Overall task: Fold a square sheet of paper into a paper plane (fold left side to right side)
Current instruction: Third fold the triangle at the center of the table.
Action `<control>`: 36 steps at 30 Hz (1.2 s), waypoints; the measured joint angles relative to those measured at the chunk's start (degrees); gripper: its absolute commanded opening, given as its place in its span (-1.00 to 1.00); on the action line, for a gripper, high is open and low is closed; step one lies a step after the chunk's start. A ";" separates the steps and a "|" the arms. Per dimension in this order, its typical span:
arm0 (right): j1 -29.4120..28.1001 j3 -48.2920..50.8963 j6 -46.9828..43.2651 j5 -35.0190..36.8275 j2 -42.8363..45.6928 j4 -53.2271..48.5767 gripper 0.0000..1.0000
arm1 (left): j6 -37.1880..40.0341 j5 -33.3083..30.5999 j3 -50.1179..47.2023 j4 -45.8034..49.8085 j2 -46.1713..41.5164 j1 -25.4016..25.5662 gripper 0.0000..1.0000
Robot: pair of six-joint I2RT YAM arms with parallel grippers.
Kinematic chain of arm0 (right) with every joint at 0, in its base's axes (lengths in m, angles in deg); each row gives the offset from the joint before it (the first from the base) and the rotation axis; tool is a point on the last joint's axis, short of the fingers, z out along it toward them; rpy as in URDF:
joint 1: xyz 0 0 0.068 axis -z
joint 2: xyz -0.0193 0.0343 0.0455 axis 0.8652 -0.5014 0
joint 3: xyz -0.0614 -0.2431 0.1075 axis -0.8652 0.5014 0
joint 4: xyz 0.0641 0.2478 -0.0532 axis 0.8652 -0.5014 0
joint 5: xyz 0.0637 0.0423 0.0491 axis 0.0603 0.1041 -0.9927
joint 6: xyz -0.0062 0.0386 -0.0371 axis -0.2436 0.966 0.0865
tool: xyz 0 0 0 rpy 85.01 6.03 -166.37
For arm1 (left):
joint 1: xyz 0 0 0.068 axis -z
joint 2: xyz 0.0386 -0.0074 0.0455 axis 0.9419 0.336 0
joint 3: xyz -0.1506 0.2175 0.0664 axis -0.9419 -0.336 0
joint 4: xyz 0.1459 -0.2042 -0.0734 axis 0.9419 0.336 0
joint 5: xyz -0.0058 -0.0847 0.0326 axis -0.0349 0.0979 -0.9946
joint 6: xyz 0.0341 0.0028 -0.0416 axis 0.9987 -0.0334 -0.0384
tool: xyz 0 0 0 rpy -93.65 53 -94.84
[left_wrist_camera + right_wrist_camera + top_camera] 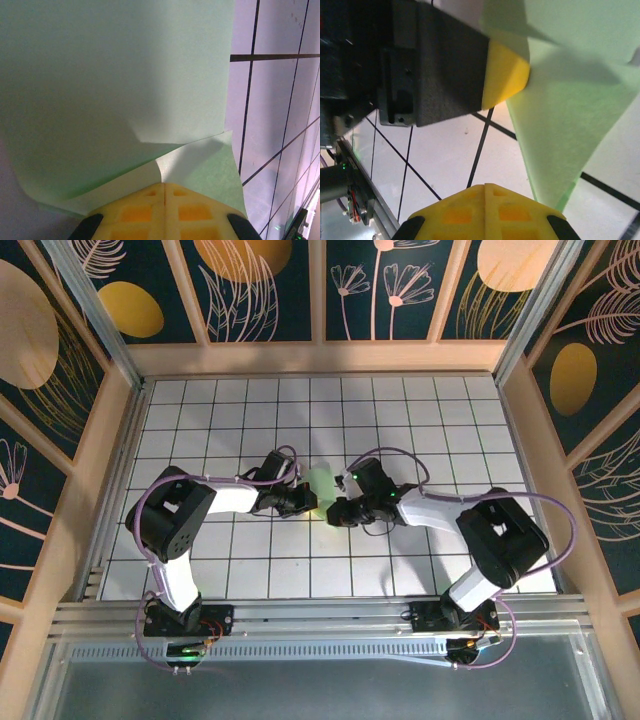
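Note:
The square sheet of paper (320,483) is pale green and lies partly folded between the two grippers at the table's middle. In the left wrist view the paper (115,90) rises in front of the camera, its layers curling down into my left gripper (164,184), which is shut on its edge. My left gripper (308,502) comes at the paper from the left. My right gripper (335,510) comes from the right. The right gripper (485,185) is shut with nothing between its fingers. A pointed fold of the paper (570,115) hangs just to its right, and the left gripper's yellow fingertip (505,75) touches the paper.
The white grid-tile table (450,430) spreads around the arms. Wooden walls (320,358) fence it at the back and both sides. A metal rail (320,615) with the arm bases runs along the near edge.

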 measured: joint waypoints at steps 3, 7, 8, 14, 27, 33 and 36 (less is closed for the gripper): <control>0.00 0.00 0.74 0.04 -1.27 0.00 -1.00 | -0.02 0.00 -0.07 -0.13 0.00 0.00 -0.89; 0.00 0.00 1.16 0.07 -1.90 0.61 -1.00 | -0.02 0.00 -0.07 -0.13 0.00 0.00 -0.89; 0.00 0.00 1.20 0.07 -2.01 0.76 -1.00 | -0.02 0.00 -0.07 -0.13 0.00 0.00 -0.89; 0.00 0.00 1.81 0.13 -3.39 1.05 -1.00 | -0.15 0.00 -0.15 -0.28 -0.02 0.00 -0.90; 0.00 0.39 2.43 0.31 -4.59 1.29 -1.00 | -0.15 0.02 -0.15 -0.31 -0.02 0.00 -0.90; 0.00 0.59 2.43 0.33 -4.92 1.27 -1.00 | -0.17 0.00 -0.15 -0.31 -0.02 0.00 -0.90; 0.00 0.59 2.43 0.44 -5.18 1.27 -1.00 | -0.15 0.00 -0.15 -0.31 -0.02 0.00 -0.90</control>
